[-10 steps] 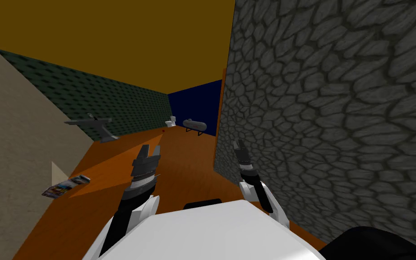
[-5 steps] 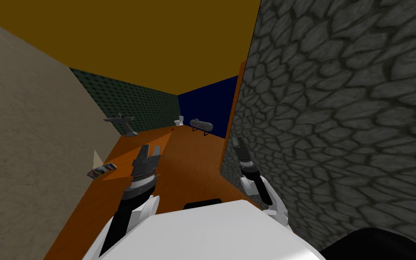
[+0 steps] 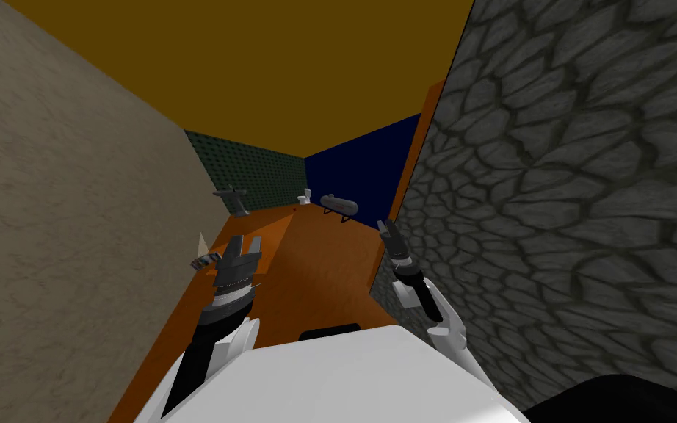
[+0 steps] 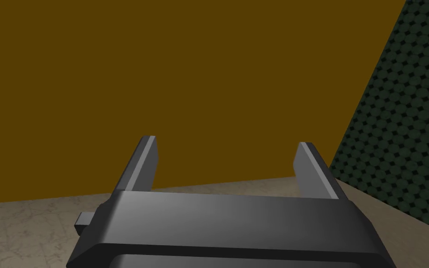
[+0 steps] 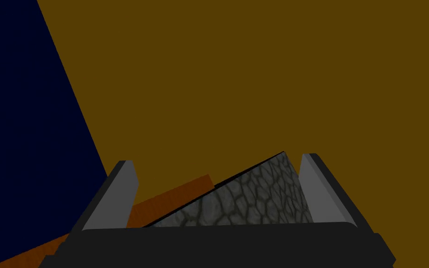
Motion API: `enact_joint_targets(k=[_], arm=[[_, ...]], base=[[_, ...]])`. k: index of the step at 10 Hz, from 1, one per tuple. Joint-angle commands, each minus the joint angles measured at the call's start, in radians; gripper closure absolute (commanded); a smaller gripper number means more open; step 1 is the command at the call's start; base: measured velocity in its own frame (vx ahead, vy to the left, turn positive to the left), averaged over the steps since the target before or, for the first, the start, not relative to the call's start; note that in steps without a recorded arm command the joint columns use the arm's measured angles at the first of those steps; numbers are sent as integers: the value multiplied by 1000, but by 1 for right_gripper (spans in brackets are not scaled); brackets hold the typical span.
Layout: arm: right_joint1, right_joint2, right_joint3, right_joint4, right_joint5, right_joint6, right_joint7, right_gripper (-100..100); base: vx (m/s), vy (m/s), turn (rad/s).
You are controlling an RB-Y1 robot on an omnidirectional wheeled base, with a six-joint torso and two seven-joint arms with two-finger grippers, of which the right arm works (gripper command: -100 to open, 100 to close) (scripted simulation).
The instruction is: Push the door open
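Grey cobbled wall just beside right gripper; it and left gripper spread, empty.

Home bathroom ahead — toilet, bathtub, sink

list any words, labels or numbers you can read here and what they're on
No text can be read in any view.
Flat multicoloured item on the floor by the beige wall: printed patches, too small to read.
Left claw, right claw, stone-patterned wall: no markings.
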State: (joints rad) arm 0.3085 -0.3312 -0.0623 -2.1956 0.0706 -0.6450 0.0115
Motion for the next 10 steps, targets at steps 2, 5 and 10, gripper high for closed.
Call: enact_joint_targets(k=[2,5,10], arm=[[-42,-51,-14,13,0,-20,-3,-100],[-89,-109,-30,25,1,-40,-6,-100],[-173,-212,-61,48,1,-76,-13,-100]], base=[[164,62,282],[152,53,276],[164,44,296]])
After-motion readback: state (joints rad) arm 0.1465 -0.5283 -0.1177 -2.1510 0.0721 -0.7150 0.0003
